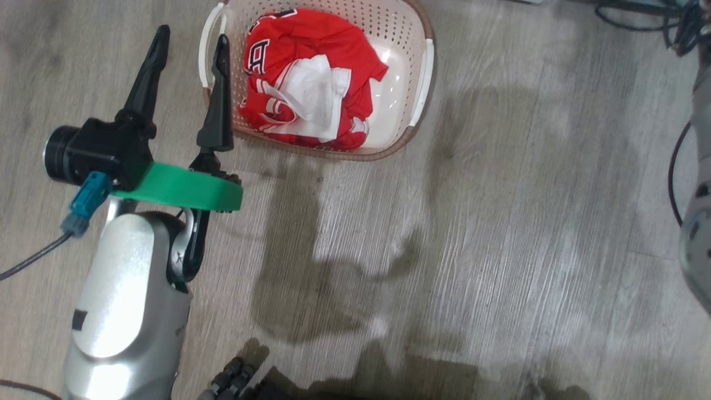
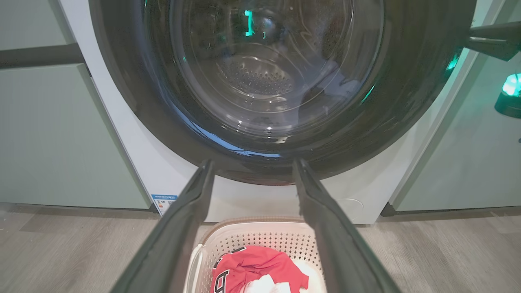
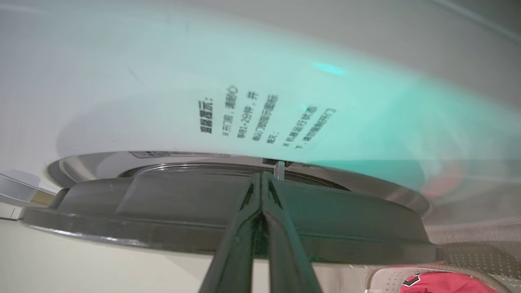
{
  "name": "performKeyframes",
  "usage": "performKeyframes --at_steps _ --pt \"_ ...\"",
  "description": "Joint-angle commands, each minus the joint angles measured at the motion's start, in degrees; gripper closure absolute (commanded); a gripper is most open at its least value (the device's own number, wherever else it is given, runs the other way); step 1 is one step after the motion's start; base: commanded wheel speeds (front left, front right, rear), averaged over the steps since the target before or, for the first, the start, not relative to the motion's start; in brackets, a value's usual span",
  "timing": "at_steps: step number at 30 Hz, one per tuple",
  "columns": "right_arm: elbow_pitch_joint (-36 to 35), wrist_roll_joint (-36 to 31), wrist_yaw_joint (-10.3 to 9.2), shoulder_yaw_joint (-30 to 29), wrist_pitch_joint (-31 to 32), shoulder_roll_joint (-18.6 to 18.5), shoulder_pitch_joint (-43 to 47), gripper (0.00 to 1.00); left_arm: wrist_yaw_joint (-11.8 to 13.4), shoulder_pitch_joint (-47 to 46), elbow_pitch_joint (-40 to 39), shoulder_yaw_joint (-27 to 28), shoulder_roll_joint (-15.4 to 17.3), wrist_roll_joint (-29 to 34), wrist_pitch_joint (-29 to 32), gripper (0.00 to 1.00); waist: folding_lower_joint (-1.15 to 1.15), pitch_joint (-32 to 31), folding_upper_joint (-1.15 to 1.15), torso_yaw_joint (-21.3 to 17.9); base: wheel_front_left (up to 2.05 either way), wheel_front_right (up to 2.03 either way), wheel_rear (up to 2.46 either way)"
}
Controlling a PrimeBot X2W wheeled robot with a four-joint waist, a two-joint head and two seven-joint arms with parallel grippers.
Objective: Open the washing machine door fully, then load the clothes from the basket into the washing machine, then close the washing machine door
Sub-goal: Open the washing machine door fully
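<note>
Spreading wide, your left gripper [image 1: 193, 33] holds nothing; it hangs above the floor [image 1: 500, 222], near the white handle of the basket [image 1: 425, 83]. And your right?
— Your right gripper [image 3: 260, 176] has its fingers pressed together, with nothing seen between them and the tips at the dark grey rim of the washing machine door [image 3: 163, 203]. Whether that door is latched, I cannot tell.
Count it out, then.
— You have one basket, one door, one washing machine [image 2: 158, 171]. The clothes [image 1: 311, 50] lie in the basket: one red garment, one white cloth on top.
Anything in your way?
— The basket stands on the floor right before the machine, under the door. Pale green cabinets [image 2: 49, 134] flank the machine, and cables [image 1: 680, 30] lie well apart.
</note>
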Motion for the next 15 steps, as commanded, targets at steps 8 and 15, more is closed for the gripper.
performKeyframes --at_steps 8,15 --pt "4.2 -1.8 0.01 0.7 1.1 1.5 -9.0 1.00 -1.2 -2.2 -2.2 2.9 0.0 1.4 -0.6 0.00 0.00 1.9 0.00 1.0 0.00 0.00 0.00" --pt "6.6 -2.7 0.01 1.2 2.7 1.3 -11.7 1.00 -1.8 -2.6 -1.9 3.5 -0.7 1.9 -0.6 0.00 0.00 2.4 0.00 1.2 0.00 0.00 0.00"
